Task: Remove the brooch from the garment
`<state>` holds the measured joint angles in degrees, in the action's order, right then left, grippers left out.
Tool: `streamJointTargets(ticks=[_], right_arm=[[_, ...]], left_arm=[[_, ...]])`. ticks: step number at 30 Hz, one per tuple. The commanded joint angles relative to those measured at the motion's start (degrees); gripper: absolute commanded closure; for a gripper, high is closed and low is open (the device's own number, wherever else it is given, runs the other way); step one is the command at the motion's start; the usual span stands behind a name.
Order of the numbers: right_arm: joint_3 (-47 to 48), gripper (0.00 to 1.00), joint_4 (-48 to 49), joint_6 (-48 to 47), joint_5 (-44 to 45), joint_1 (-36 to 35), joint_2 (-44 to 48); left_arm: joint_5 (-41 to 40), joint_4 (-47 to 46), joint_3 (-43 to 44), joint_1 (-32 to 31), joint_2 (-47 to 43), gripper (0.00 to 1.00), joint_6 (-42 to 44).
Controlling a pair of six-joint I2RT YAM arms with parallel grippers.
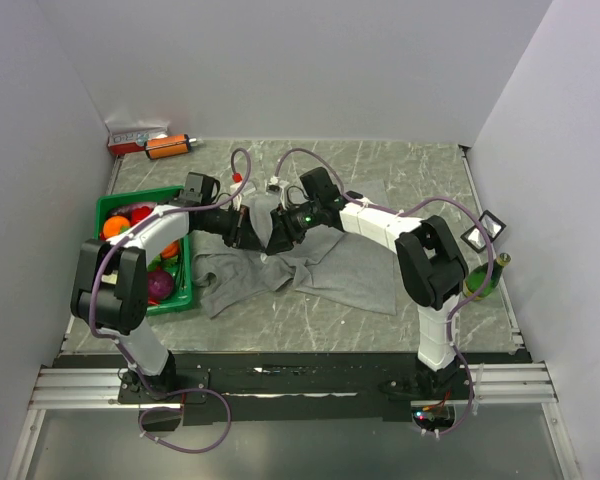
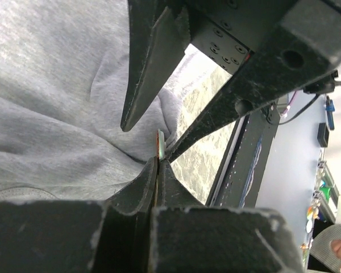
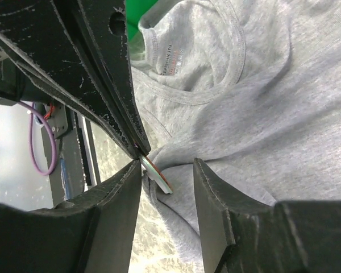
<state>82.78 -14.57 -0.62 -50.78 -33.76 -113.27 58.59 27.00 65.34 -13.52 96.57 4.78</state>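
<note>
Left tool (image 2: 157, 170) is clamped on the brooch (image 2: 160, 145), which looks still pinned to the garment (image 3: 261, 114) mid surface (image 1: 280, 330); right tool (image 3: 167, 165) is apart around it. Pinch cloth beside it, pull straight.

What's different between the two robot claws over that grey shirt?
The left gripper is pinched shut on the edge of the brooch; the right gripper stands open, the brooch beside one finger. The left gripper comes from the green crate side, the right gripper from the bottle side. Both meet tip to tip over the grey garment.
</note>
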Motion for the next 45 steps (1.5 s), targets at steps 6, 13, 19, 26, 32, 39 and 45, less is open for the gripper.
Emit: streamJointTargets(ticks=[6,13,19,26,32,39,45], right_arm=[[0.1,0.50,-1.7,-4.1,5.9,0.4,3.9],[-10.6,0.48,-0.1,-12.3,17.6,0.2,18.3],[-13.3,0.52,-2.1,-16.9,13.6,-3.0,21.0],[-13.2,0.68,-1.0,-18.6,12.5,-8.0,14.8],[-11.1,0.69,-4.9,-18.4,15.2,-8.3,10.7],[-5.3,0.54,-9.7,-14.4,15.2,-8.3,4.9],[-0.1,0.50,-13.2,-9.8,13.8,-9.3,-1.6]], left_arm=[[0.6,1.3,0.0,-1.6,-1.4,0.99,-3.1],[0.2,12.7,-0.8,-0.6,-2.3,0.99,5.8],[0.6,5.8,-8.1,1.0,-3.7,0.99,-3.5],[5.7,0.3,-10.8,1.1,4.1,0.99,-10.4],[1.8,-13.4,-15.4,1.0,8.2,0.99,-19.1],[-7.7,-23.7,-19.4,0.6,8.9,0.99,-25.2],[-11.9,-21.6,-19.6,0.5,10.6,0.99,-23.9]])
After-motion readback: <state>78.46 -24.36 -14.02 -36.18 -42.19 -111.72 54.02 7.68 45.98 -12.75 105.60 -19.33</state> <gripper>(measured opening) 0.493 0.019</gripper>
